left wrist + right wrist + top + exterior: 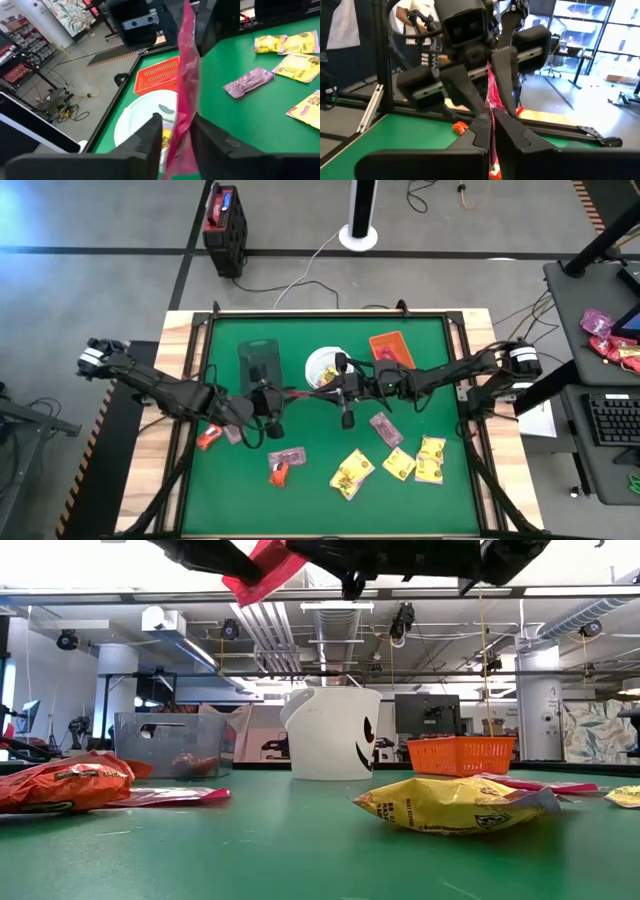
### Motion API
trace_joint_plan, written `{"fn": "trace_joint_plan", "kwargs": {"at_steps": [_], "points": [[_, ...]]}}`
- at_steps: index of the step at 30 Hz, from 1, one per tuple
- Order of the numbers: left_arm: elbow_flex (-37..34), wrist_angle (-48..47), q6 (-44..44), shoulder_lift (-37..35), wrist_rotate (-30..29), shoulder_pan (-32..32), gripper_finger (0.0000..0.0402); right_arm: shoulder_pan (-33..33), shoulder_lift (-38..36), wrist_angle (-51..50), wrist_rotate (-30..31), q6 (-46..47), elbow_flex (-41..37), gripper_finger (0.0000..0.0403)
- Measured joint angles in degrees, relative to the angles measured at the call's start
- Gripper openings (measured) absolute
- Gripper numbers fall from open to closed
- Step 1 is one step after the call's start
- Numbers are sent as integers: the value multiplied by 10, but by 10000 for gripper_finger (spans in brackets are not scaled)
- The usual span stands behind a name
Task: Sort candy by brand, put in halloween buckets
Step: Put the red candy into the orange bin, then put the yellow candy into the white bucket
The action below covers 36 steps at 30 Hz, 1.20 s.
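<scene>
A pink-red candy packet [300, 393] hangs in the air between my two grippers, beside the white round bucket [325, 366]. My left gripper [275, 398] is shut on one end and my right gripper [340, 391] on the other. In the low view the packet [260, 575] shows high above the table. The dark tub [258, 360] stands to the left of the white bucket and the orange tray [390, 347] to its right. Yellow packets [352, 472], pink-purple packets [385, 428] and red-orange packets [208, 438] lie flat on the green mat. My left gripper pinches the packet's end [181, 142] between its two fingers, coming level from the table's left. The packet runs on from there to the other gripper, lifted clear of the table. My right gripper pinches the packet's opposite end [493, 112] between its two fingers, coming level from the table's right. The packet stands edge-on between the two grippers, above the mat.
Yellow packets [430, 458] and pink-purple ones [288, 455] lie scattered over the mat's near half. The three containers [330, 735] stand in a row toward the far edge. A raised frame [330, 313] borders the mat. People stand in the room beyond the table.
</scene>
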Motion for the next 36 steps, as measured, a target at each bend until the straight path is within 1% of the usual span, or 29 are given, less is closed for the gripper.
{"fn": "trace_joint_plan", "kwargs": {"at_steps": [2,4,6,8,10,11,13,14,18,21,23,26,31,36], "points": [[0,-6,3,-4,-10,0,111,0,-22,-38,29,-9,0,9],[0,-20,6,-8,-20,0,133,-1,-54,-99,81,-23,0,8],[0,-31,6,-13,-31,0,151,-4,-89,-159,151,-33,0,8],[0,-31,5,-16,-42,0,164,-8,-125,-234,253,-33,0,8],[0,-32,6,-19,-45,0,171,-19,-157,-325,358,-12,1,8],[0,-30,6,-20,-47,0,173,-28,-173,-374,400,6,1,8],[0,-29,6,-23,-50,0,175,-48,-194,-464,455,60,1,8],[0,-27,6,-23,-50,0,175,-60,-204,-508,468,92,1,8],[0,-26,6,-23,-50,0,176,-116,-216,-653,462,223,0,8],[0,-23,6,-23,-50,0,176,-154,-199,-718,461,295,-7,8],[0,-21,6,-23,-50,0,176,-175,-184,-726,438,312,-16,9],[0,-21,6,-23,-50,0,176,-199,-158,-713,406,318,-24,9],[0,-20,6,-23,-50,0,176,-216,-120,-713,393,340,-25,15],[0,-20,5,-23,-50,0,176,-216,-109,-704,385,341,-25,44]]}}
